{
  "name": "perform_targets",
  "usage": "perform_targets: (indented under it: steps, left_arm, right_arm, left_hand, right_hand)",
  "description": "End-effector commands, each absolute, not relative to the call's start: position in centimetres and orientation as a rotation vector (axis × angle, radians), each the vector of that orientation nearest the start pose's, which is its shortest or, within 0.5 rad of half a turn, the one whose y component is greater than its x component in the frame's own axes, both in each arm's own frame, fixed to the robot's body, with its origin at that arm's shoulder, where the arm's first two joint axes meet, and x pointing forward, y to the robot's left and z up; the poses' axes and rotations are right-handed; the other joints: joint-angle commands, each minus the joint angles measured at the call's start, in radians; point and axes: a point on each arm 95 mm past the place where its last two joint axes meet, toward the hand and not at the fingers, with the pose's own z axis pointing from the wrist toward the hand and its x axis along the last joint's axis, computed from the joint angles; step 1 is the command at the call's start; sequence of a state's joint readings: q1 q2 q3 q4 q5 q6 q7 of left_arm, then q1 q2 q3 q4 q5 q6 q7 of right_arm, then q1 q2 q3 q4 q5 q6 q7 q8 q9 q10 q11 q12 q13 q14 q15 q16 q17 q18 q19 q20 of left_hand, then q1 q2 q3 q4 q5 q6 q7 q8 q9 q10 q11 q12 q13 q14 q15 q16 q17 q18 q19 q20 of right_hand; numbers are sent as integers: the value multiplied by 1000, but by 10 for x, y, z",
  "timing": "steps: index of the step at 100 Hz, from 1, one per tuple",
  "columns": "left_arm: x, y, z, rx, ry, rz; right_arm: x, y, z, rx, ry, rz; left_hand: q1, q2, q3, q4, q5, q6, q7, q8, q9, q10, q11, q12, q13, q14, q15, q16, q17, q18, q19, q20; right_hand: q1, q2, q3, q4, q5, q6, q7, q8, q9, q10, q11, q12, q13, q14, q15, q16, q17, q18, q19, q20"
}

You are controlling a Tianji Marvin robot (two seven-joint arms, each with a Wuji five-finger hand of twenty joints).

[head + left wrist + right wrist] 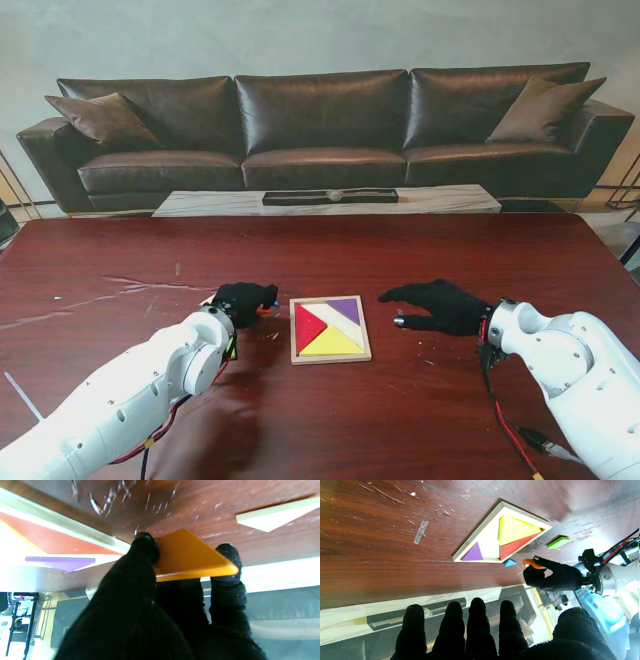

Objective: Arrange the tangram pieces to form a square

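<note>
Tray (296, 345) sits between my hands, holding red (307, 325), yellow (332, 343) and purple (346, 308) pieces. Left of it, my left hand (243, 299) pinches an orange four-sided piece; blue (509, 562) and green (558, 542) pieces lie nearby. Right of it, my right hand (440, 305) hovers spread, holding nothing.

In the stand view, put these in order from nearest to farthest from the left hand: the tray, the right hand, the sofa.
1. The tray: just right of the left hand, in the table's middle.
2. The right hand: to the right of the tray.
3. The sofa: past the table's far edge, farthest from me.
</note>
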State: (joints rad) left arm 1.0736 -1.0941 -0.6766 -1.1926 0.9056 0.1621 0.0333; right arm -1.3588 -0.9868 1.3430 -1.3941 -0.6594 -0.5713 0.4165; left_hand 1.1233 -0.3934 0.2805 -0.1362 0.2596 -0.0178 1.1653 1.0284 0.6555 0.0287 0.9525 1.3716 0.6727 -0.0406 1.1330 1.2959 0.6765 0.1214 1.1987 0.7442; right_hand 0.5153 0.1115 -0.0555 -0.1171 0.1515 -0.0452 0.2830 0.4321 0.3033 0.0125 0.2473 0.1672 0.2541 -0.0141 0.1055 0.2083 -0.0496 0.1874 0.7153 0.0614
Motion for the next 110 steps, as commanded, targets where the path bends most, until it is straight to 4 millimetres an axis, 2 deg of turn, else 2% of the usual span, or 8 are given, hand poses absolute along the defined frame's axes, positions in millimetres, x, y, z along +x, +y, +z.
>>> perform_targets:
  steps: [1,23,42,69,110]
  left_arm:
    - [487,-59,-344,-1061,1709,-1280]
    - [490,-81,-328,-1081,1737,-1387]
    - [498,-105,-325,-1089,1802,-1487]
    - [513,-131,-330,-1074,1899,-1572]
    - [528,-153,-352,-1104,2007,-1646]
  right_arm:
    - [445,-74,-295,1218,1965,1644]
    - [446,-73,-293,1211,1963,1648]
    - [445,-72,-291,1199,1961,1654]
    - [442,-76,-289,1193,1953,1647]
    - [439,-82,-289,1202,1943,1636]
  left_hand:
    - [132,26,55,93,8,-7,30,-8,51,-21,12,33,6,-37,-5,28,14,4,-1,2]
    - [132,29,52,91,8,-8,29,-12,52,-21,9,36,4,-37,-9,27,11,5,-9,2]
    - [134,35,43,89,-2,-2,28,-13,45,-18,2,45,1,-37,-17,31,9,6,-14,4]
    - [133,32,34,90,3,-7,27,-21,47,-16,-4,52,2,-37,-21,35,12,5,-15,7]
    - [125,22,32,92,18,-19,32,-32,41,2,-14,41,-2,-27,-31,28,-4,15,-19,10]
  right_hand:
    - [11,-1,0,25,-24,-26,10,-13,-5,-9,13,10,-9,-17,0,-1,-6,-8,5,-12]
    - [11,1,0,25,-23,-26,10,-14,-5,-8,13,10,-8,-16,0,-1,-7,-10,4,-13]
    - [11,1,0,25,-23,-26,10,-14,-4,-9,14,11,-7,-17,0,0,-6,-11,4,-13]
    - [12,0,0,25,-23,-26,11,-14,-5,-8,14,11,-7,-17,1,0,-6,-11,4,-12]
    - [12,1,0,26,-23,-25,11,-14,-4,-8,15,11,-5,-18,1,0,-4,-12,5,-12]
